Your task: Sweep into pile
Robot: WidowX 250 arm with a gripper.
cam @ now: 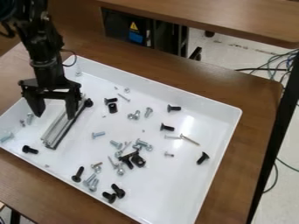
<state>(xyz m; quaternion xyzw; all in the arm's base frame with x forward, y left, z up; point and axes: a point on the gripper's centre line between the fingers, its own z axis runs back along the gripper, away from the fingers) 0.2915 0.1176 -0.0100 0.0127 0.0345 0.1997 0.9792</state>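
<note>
The black gripper hangs over the left part of the white tray, its two fingers wide apart and pointing down. A silvery bar with a dark edge lies slanted in the tray, its upper part beside or behind the right finger; whether they touch I cannot tell. Screws and bolts lie scattered: a loose cluster with black pieces near the middle, silver screws and black bolts toward the near edge, a black bolt at the right, and a black bolt at the left.
Raised walls surround the tray on a brown wooden table. Another wooden table stands behind it. Cables run along the floor at the right. Small silver pieces lie by the tray's left side.
</note>
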